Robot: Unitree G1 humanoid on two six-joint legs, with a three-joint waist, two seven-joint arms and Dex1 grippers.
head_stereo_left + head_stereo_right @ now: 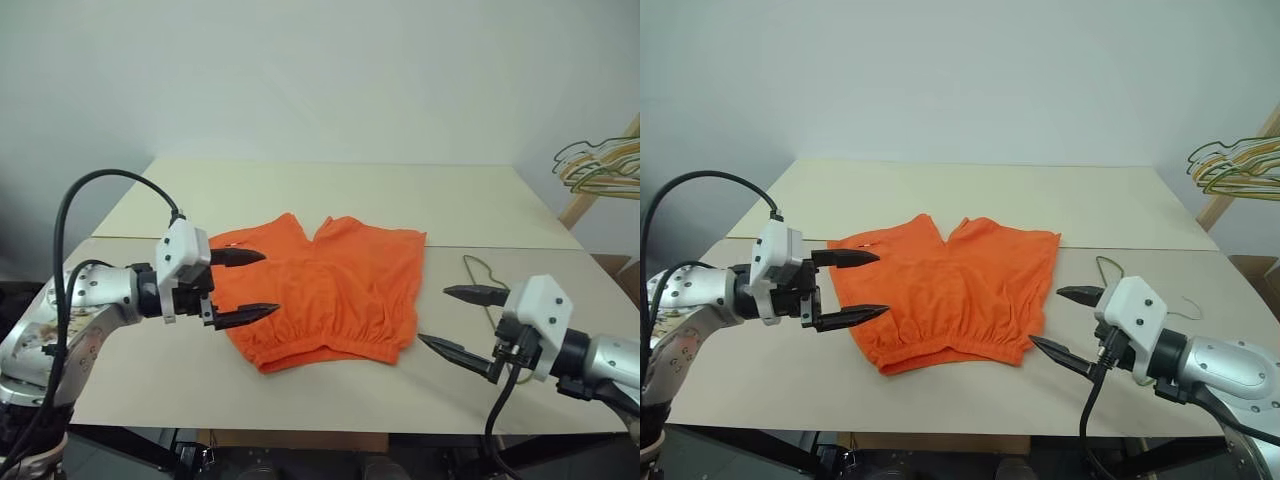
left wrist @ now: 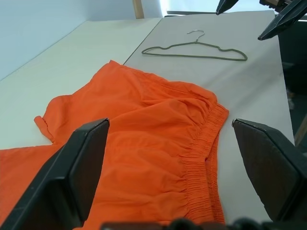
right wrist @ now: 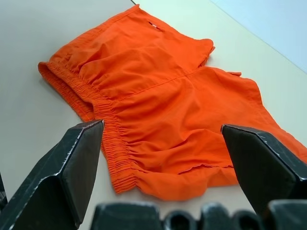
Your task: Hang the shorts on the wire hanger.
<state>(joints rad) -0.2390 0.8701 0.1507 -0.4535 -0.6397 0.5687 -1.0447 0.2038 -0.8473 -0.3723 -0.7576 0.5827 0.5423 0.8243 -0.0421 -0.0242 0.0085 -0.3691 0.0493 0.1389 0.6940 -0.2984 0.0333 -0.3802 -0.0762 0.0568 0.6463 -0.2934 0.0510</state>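
Both tools, left (image 1: 243,286) and right (image 1: 460,319), are hanging released, risking bunching the shorts (image 1: 320,290) while the hanger (image 2: 194,49) is lying at their three o'clock.

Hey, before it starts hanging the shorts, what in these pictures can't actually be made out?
- The wire hanger: in the head views the right pincer covers most of it; a shoulder end shows in both, the hook only in the right eye view.
- The shorts: the left wrist view cuts off the legs at its edge, and the left pincer overlaps one side in the head views.
- The bunch of green and yellow hangers: cut off by the picture's right edge, their number too tangled to count.
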